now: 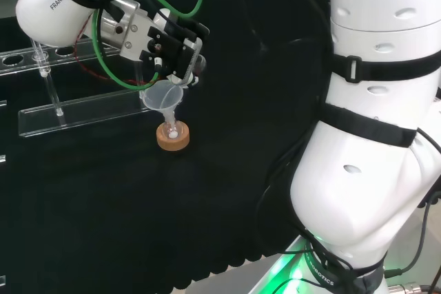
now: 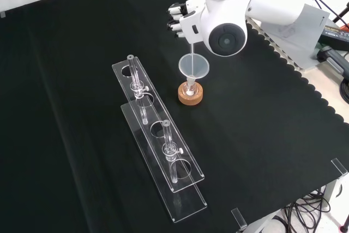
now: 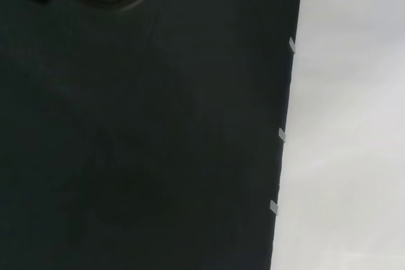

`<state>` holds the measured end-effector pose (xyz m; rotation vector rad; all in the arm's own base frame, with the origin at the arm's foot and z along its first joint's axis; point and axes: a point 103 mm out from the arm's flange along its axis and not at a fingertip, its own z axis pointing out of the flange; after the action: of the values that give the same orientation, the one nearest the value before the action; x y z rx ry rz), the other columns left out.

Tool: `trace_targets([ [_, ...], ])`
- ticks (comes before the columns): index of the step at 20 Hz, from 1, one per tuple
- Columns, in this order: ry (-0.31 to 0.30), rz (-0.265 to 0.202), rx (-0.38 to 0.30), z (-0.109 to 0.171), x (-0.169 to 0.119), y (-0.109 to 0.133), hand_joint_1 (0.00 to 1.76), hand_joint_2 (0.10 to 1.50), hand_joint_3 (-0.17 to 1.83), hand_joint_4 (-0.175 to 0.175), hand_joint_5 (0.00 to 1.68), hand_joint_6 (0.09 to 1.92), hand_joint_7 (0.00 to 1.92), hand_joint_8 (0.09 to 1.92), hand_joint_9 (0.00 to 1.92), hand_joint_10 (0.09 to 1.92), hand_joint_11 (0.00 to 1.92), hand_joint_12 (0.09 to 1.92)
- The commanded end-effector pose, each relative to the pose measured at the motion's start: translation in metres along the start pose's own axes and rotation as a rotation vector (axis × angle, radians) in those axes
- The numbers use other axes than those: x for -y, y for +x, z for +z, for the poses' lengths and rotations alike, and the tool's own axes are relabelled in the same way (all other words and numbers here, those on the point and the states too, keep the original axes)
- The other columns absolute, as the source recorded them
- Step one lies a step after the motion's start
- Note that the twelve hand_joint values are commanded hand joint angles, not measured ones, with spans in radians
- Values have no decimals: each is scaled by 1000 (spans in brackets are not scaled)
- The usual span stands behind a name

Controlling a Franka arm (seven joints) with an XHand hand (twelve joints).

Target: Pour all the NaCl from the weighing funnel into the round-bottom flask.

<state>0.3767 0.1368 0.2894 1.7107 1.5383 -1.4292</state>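
hand over the flask, funnel tipped for the pour

hand (image 1: pixel 162 43) is up above the cork ring stand (image 1: pixel 173 138), fingers curled round something thin and clear that runs down toward the funnel, which i take to be the weighing funnel's stem, though the glass is hard to read. a separate plain funnel (image 2: pixel 193 67) sits with its wide mouth up and its stem pointing down into the neck of the round-bottom flask (image 1: pixel 172 129), right over the cork in both the head and front views. judgement call: the pour is well along. a small white heap shows low in the flask, likely the nacl, and the funnel cone looks clear, but i cannot rule out grains clinging to the wall.

to finish it well, keep the stem centred in the plain funnel, tilt slowly, and give it a moment so stragglers slide down; any sideways drift risks nudging the flask off its stand.

beside it on the counter (image 2: pixel 262 135), the clear acrylic rack (image 2: pixel 158 151) holds two slim glass pieces upright, contents not discernible.
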Motion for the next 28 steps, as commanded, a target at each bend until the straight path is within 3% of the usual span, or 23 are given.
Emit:
trace_targets([
  [1, 5, 9, 29, -4, 1, 1, 1089, 741, 586, 175, 1152, 856, 595, 690, 932, 369, 778, 1054],
  [28, 42, 39, 153, -23, 6, 7, 1089, 736, 594, 175, 1153, 857, 594, 683, 924, 362, 735, 1082],
])
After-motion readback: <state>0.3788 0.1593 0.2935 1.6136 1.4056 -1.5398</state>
